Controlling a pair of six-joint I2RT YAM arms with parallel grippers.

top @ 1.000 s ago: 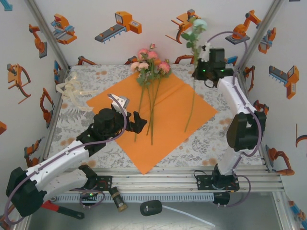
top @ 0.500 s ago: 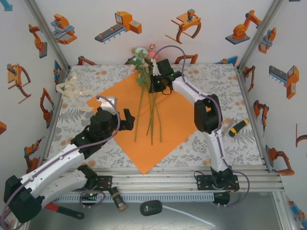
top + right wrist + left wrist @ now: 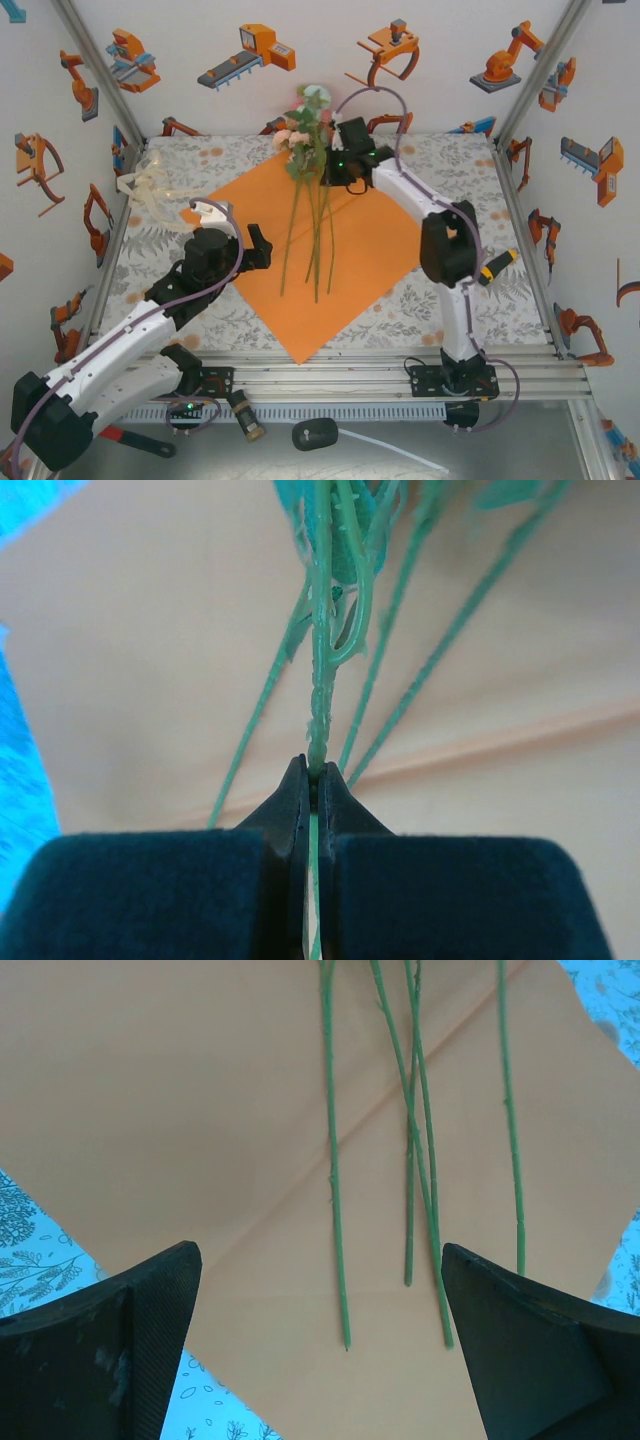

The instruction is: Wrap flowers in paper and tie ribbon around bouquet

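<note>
My right tool (image 3: pixel 338 163) is clenched on one thin green stem (image 3: pixel 319 695). In the right wrist view its two dark jaws meet with the thorny stem pinched between them, and the stem runs on toward 12 o'clock into green leaves. From above, this tool sits at the 12 o'clock corner of the paper (image 3: pixel 370 240), right beside the heads of the flowers (image 3: pixel 300 145). A pale mint bloom (image 3: pixel 316 97) shows just past it at 12 o'clock.

The orange sheet lies flat on the surface (image 3: pixel 150 255) like a diamond, one corner at 6 o'clock near my bases. The pink and cream heads cluster at its far corner. The long stems run down the sheet toward 6 o'clock and end a little past its middle.

My left tool (image 3: pixel 235 228) is released, with its jaws spread wide and nothing between them. It sits over the 9 o'clock part of the paper, with the stems just at its 3 o'clock. In the left wrist view the cut stem ends lie on the orange sheet between my two black pads (image 3: pixel 150 1300), and they touch neither pad.

The ribbon (image 3: pixel 145 190) is a loose cream heap at 10 o'clock on the surface. It is off the paper, by the left wall, and well apart from both tools.
</note>
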